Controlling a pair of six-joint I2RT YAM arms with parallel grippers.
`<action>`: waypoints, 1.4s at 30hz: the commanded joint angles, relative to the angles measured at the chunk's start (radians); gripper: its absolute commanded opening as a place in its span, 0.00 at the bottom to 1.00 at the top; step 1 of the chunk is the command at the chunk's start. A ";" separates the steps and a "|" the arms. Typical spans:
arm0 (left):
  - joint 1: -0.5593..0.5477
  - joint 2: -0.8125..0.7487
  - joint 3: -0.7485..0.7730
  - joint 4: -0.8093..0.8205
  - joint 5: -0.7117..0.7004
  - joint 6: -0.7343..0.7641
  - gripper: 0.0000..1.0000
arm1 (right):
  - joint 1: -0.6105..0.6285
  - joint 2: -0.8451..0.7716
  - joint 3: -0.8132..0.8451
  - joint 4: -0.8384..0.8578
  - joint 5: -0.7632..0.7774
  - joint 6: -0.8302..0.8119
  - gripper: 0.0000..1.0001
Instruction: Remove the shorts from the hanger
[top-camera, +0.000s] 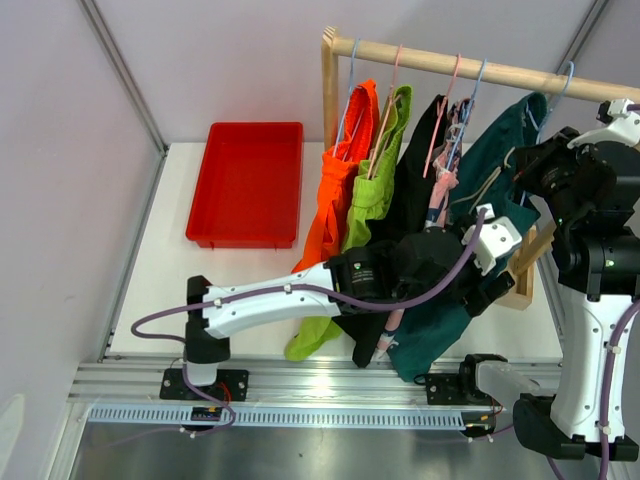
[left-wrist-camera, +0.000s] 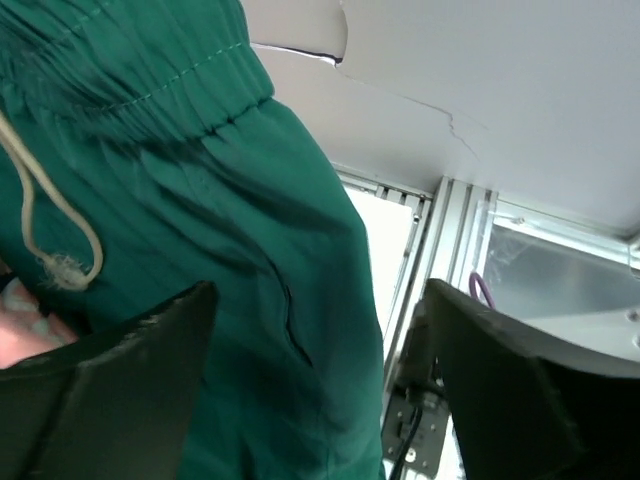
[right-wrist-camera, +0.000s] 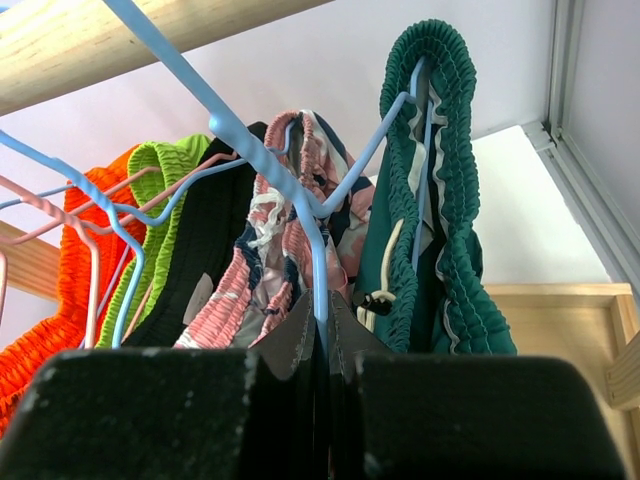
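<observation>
Several pairs of shorts hang on wire hangers from a wooden rod (top-camera: 470, 68): orange (top-camera: 335, 190), lime green (top-camera: 375, 180), black (top-camera: 420, 170), pink patterned (top-camera: 447, 180) and dark teal shorts (top-camera: 500, 150). My left gripper (top-camera: 497, 262) reaches across low at the teal pair. In the left wrist view the teal shorts (left-wrist-camera: 200, 200) lie between the wide-apart fingers (left-wrist-camera: 120, 390) of the left gripper (left-wrist-camera: 315, 340), open. My right gripper (right-wrist-camera: 321, 315) is shut on the wire of the blue hanger (right-wrist-camera: 255, 150) that carries the teal shorts (right-wrist-camera: 440, 200).
A red tray (top-camera: 247, 183) lies on the white table at the back left. The rack's wooden post (top-camera: 329, 90) stands left of the clothes, and its base frame (top-camera: 522, 290) sits under the teal pair. An aluminium rail (top-camera: 330, 385) runs along the near edge.
</observation>
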 joint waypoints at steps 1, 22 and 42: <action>0.001 0.037 -0.009 0.083 -0.015 -0.015 0.79 | 0.004 -0.029 0.035 0.034 -0.005 0.013 0.00; -0.238 -0.279 -0.610 0.250 -0.139 -0.182 0.00 | 0.030 0.028 0.121 -0.004 0.043 -0.009 0.00; 0.066 0.116 -0.017 0.004 -0.108 -0.132 0.00 | 0.035 -0.235 0.116 -0.429 -0.097 0.100 0.00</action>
